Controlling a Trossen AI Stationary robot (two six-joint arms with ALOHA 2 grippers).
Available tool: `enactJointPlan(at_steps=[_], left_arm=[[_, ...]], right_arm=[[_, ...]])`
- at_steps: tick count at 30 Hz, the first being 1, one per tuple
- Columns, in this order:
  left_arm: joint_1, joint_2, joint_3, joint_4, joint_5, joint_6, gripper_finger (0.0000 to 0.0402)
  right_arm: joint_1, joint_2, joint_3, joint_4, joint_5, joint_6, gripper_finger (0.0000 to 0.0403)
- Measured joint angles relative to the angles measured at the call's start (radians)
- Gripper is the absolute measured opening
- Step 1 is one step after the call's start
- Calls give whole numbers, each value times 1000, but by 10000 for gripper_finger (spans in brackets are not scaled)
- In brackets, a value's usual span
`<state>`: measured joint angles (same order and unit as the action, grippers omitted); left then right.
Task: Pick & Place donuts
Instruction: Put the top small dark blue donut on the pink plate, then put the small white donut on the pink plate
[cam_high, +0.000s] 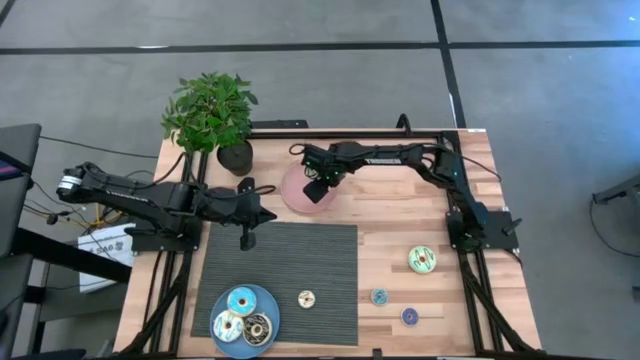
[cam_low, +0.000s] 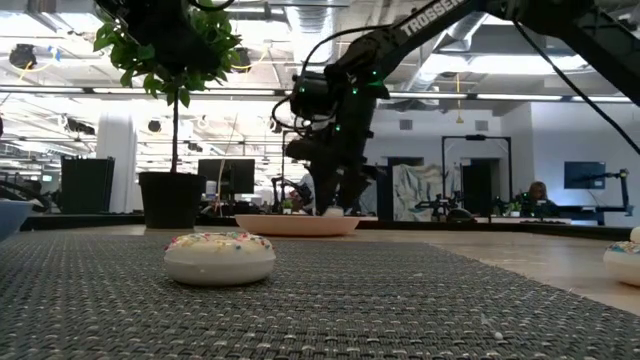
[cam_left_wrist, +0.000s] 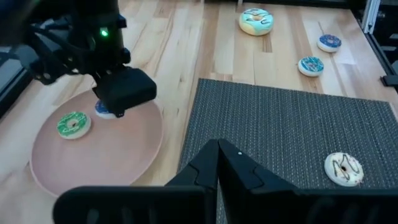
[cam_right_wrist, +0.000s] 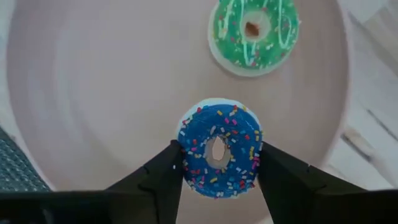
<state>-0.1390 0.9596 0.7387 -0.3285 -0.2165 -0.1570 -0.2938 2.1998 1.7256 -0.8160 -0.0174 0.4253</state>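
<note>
My right gripper (cam_right_wrist: 217, 163) points down over the pink plate (cam_right_wrist: 93, 93) at the table's far middle, opening around a blue sprinkled donut (cam_right_wrist: 219, 149). A green donut (cam_right_wrist: 254, 31) lies flat on the same plate. My left gripper (cam_left_wrist: 217, 163) hangs shut and empty over the far left corner of the grey mat (cam_high: 300, 260). A cream donut (cam_high: 306, 298) lies on the mat. A pale green donut (cam_high: 422, 260), a teal one (cam_high: 379, 296) and a purple one (cam_high: 410, 316) lie on the bare wood at the right. Three more sit on the blue plate (cam_high: 216, 322). My right gripper is letting go of the blue donut, its two fingers at two opposite sides of the outer rim (cam_right_wrist: 184, 155), coming from above and pointing steeply down. The donut sits level, icing up, at the pink plate's surface; whether it rests on the plate I cannot tell.
A potted plant (cam_high: 212, 115) stands at the far left, close to the pink plate (cam_high: 293, 197). Black arm frames (cam_high: 470, 230) run along both sides of the table. The mat's middle is free.
</note>
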Motion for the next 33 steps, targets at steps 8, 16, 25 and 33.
enactJointPlan(at_steps=[8,16,25,33], left_arm=[[0,0,0,-3,0,25,0],[0,0,0,-22,0,34,0],[0,0,0,-22,0,34,0],[0,0,0,-21,-32,34,0]], right_arm=[[-12,-13,1,12,19,-7,218],[-11,-12,0,9,18,-7,251],[-11,-42,0,5,-11,-42,251],[-14,-202,-44,-70,13,-120,248]])
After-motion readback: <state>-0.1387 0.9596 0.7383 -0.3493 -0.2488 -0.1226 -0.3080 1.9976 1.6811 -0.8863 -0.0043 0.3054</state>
